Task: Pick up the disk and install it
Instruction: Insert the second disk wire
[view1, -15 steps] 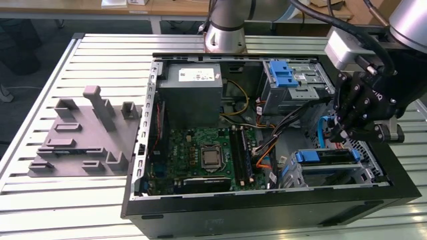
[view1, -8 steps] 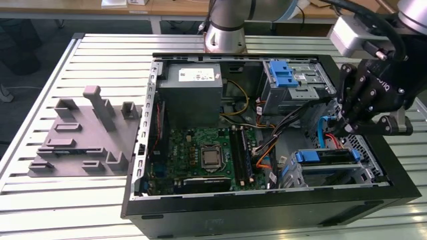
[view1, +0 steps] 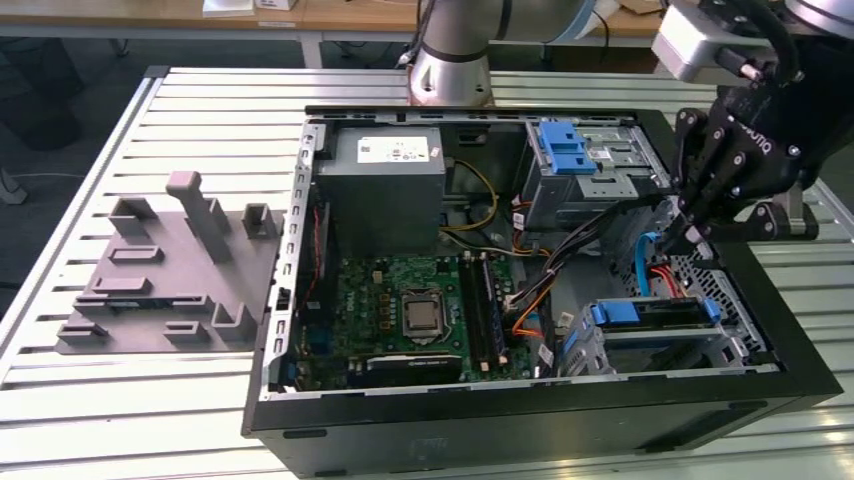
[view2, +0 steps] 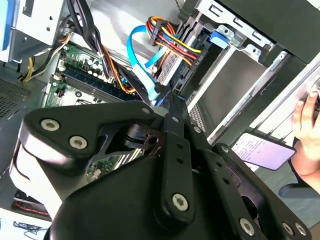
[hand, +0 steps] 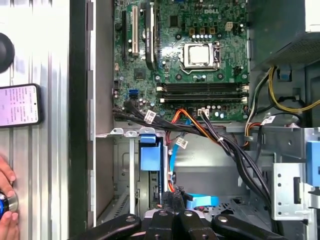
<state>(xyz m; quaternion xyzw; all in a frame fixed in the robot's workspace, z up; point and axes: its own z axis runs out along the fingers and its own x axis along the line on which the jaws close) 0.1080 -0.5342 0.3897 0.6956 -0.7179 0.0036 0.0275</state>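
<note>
- The gripper (view1: 694, 238) hangs low inside the open computer case (view1: 534, 425), on the exterior view's right, among the cables between the two drive bays.
- In the second wrist view its black fingers (view2: 174, 131) are drawn together into one narrow tip, with no gap visible between them. The tip sits right at the end of a light blue data cable (view2: 137, 55). I cannot tell whether it pinches the cable's plug or only touches it.
- The disk (view1: 654, 313) is not in the gripper. It sits in the lower drive bay at the case's near right corner in the exterior view, with its blue bracket facing up. The gripper is just beside it, above and slightly behind.
- In the first wrist view the disk's blue bracket end (hand: 150, 155) shows inside the silver bay frame, close to the gripper (hand: 175, 197).
- The silver metal cage with a blue latch (view1: 581, 160) stands at the far side of the case, next to the grey power supply (view1: 387, 190).
- The green motherboard (view1: 414, 310) lies flat on the case floor, with bundled cables running across its edge.
- A grey moulded fixture (view1: 174, 270) rests on the slatted table (view1: 200, 110), right beside the case on the exterior view's left.
- A phone (hand: 17, 105) lies on the table outside the case wall, and a person's hand (hand: 6, 200) rests near it.
</note>
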